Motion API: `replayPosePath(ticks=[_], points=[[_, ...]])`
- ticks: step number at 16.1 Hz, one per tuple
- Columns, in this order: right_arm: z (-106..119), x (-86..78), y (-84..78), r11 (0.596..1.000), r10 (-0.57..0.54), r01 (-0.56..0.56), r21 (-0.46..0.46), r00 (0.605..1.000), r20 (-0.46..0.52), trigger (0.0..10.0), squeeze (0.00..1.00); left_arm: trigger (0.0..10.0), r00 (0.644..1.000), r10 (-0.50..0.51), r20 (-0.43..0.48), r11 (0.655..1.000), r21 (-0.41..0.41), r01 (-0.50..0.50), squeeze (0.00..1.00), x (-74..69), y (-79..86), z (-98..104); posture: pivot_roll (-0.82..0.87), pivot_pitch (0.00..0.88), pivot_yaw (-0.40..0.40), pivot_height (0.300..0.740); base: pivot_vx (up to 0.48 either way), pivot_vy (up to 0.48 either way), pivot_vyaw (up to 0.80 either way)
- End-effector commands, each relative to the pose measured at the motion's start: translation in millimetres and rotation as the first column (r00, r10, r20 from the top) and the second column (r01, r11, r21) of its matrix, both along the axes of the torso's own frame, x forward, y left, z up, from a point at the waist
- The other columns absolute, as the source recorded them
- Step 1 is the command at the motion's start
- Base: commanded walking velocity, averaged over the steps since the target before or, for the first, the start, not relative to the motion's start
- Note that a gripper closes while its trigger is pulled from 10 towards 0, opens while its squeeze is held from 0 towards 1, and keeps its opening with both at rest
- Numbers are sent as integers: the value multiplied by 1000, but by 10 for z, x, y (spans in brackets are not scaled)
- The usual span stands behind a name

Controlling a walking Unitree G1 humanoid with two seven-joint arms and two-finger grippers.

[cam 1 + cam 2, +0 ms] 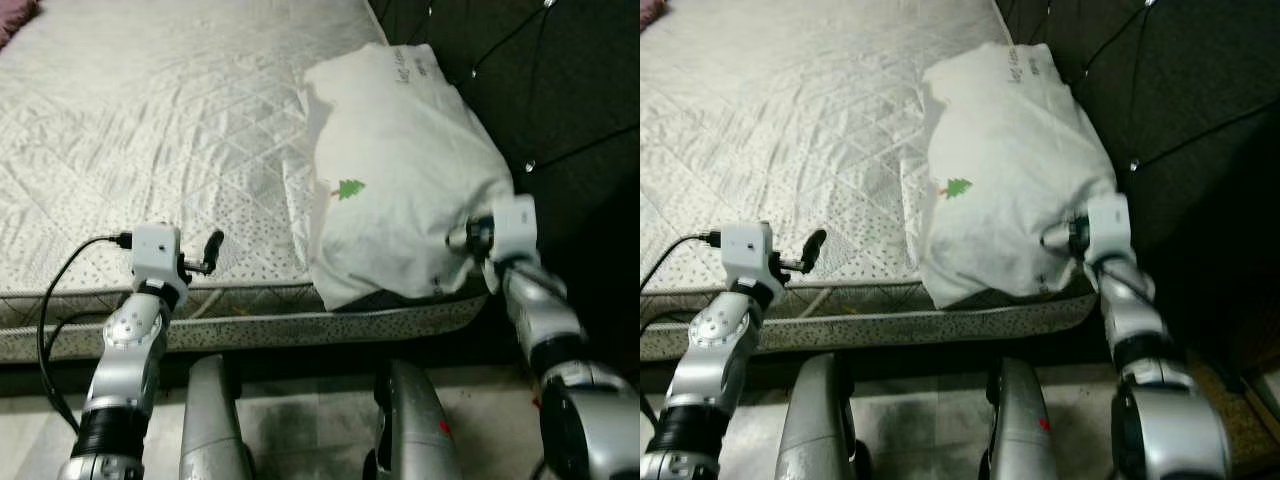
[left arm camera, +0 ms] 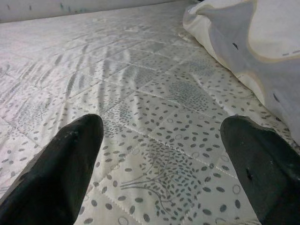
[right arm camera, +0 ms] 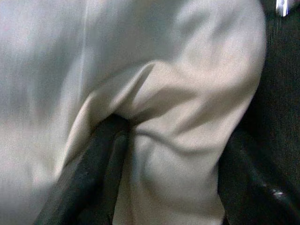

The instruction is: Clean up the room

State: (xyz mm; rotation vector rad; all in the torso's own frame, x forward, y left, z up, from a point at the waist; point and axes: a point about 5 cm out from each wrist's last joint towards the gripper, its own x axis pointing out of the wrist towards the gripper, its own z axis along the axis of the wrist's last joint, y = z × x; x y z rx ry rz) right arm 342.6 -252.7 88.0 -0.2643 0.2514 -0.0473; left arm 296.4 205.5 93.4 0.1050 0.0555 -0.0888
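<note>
Legs (image 1: 215, 420) of silver nearest, two, down by the floor. Then two arms. Left claw (image 2: 164, 168) wide open, holding nothing, low over the bed (image 1: 150, 120) near its front edge. Right claw (image 3: 164, 164) pushed into the pillow (image 1: 400, 170), one finger tucked in a fold, one along the far side, cloth bunched between; looks like a hold on the pillow's near corner. One pillow, white, with a small green tree (image 1: 350, 189), lying on the bed's right side against the dark headboard (image 1: 560, 90). Step now, probably: getting the pillow straight. Next: keep a firm hold, lift or slide it gently into place. One bed, one pillow.
</note>
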Motion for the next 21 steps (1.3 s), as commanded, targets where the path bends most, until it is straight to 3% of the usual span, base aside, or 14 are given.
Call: replayPosePath(ticks=[1,4,6,7,8,10,12,13,14,15,16,18,20,21], points=[[-87,-83,8,1000,1,0,30,1000,-14,10000,1000,10000,1000,15,-6,1000,-6,-15,0,-100,25,-56,2,0,-20,529,0,0,0],[-127,-242,-107,987,-152,147,66,986,67,10000,1000,10000,1000,24,-18,1000,-14,-24,0,-191,37,-107,21,0,-42,529,0,0,0],[65,-281,-119,969,-241,220,116,947,214,10000,1000,10000,999,43,0,999,-10,-43,0,-216,75,-57,23,10,-56,529,0,0,0],[264,-256,-85,960,-273,234,156,906,323,10000,1000,10000,998,57,9,998,-2,-57,0,-231,107,-54,22,17,-63,529,0,0,0],[490,-201,-32,961,-273,227,158,866,419,10000,1000,10000,997,81,16,997,3,-81,0,-234,145,-50,28,18,-64,529,0,0,0],[723,-112,87,972,-230,171,162,835,500,10000,1000,10000,995,92,23,996,0,-92,0,-241,153,-25,33,22,-60,529,0,0,0],[797,-21,475,995,-45,-8,98,848,529,10000,1000,10000,997,70,12,997,10,-70,0,-269,107,-43,23,44,-52,529,0,0,0],[764,-5,607,994,-1,-55,93,858,514,10000,1000,10000,998,68,9,998,10,-68,0,-278,100,-49,19,49,-49,529,0,0,0],[625,59,918,987,97,-146,74,886,454,10000,1000,10000,999,54,2,999,10,-54,0,-278,62,-74,15,52,-46,529,0,0,0],[446,116,1128,978,115,-169,122,926,359,10000,1000,10000,999,42,0,999,9,-42,0,-270,18,-78,19,54,-47,529,0,0,0],[343,137,1203,974,111,-162,156,950,293,10000,1000,10000,999,38,2,999,8,-38,0,-265,2,-73,25,55,-49,529,0,0,0],[-9,121,1389,936,59,-71,343,997,46,10000,1000,10000,999,45,12,999,9,-45,0,-251,-13,-38,50,58,-56,529,0,0,0],[-164,60,1414,927,54,-31,375,997,-52,10000,1000,10000,998,54,11,998,12,-54,0,-263,10,-37,51,62,-61,529,0,0,0],[-162,57,1356,925,39,-20,380,998,-43,10000,1000,10000,998,55,8,998,12,-55,0,-274,14,-48,49,64,-62,529,0,0,0]])
